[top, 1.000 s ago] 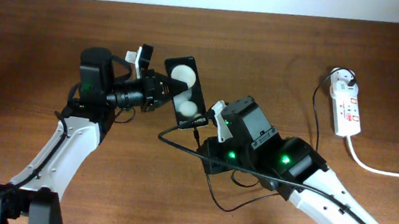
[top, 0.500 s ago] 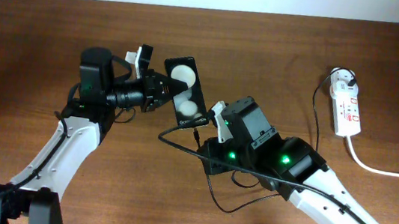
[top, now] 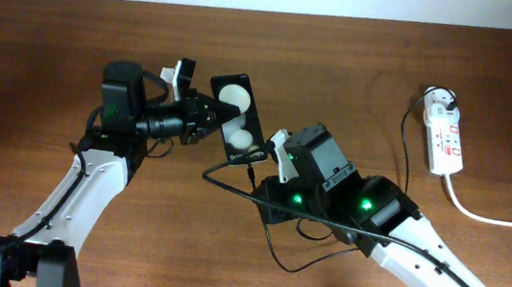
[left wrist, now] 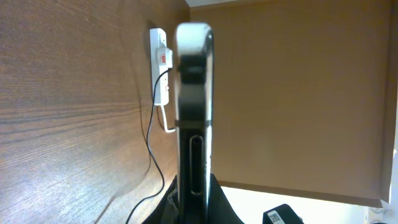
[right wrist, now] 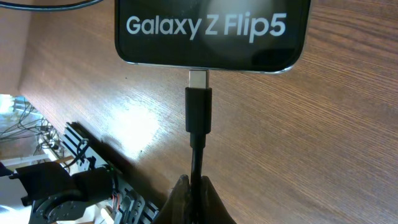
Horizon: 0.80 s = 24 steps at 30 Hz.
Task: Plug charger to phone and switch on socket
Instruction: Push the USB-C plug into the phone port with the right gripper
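Observation:
The black phone (top: 237,114) with two white circles is up in the air, held by my left gripper (top: 211,117), which is shut on it; the left wrist view shows its thin edge (left wrist: 194,112). My right gripper (right wrist: 199,186) is shut on the black charger cable (right wrist: 198,155). Its connector tip (right wrist: 199,79) touches the phone's bottom edge (right wrist: 211,31), lettered "Galaxy Z Flip5". The cable (top: 273,247) loops over the table. The white socket strip (top: 446,136) lies at the right, with the white plug head (top: 442,103) at its far end.
The socket's thick white cord (top: 489,216) runs off to the right edge. The strip also shows in the left wrist view (left wrist: 161,71). The wooden table (top: 33,60) lies all around.

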Available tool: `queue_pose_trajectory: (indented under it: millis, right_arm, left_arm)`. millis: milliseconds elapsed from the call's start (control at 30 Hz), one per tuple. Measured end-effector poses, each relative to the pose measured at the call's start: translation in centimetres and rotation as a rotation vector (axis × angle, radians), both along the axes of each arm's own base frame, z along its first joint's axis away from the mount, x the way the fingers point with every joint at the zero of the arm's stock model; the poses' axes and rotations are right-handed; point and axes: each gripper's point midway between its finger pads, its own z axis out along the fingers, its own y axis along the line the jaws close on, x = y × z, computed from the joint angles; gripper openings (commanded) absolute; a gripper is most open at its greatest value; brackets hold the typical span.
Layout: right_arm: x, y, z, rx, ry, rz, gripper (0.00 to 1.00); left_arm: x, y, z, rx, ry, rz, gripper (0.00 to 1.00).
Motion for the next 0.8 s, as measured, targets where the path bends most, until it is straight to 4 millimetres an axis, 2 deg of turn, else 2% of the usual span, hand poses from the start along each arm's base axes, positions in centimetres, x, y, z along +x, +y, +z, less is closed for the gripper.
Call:
queue_pose_trajectory:
  millis: [267,800]
  right_arm:
    - [-0.11,0.24,0.15,0.011,0.001,0.009,0.04]
    - [-0.43,0.06,-0.12,-0.001,0.015,0.009,0.04]
  left_arm:
    - [-0.18,0.16,-0.67,0.015,0.026,0.004,0.00]
    - [-0.67,-0.02,-0.34,-0.003,0.021,-0.028,0.00]
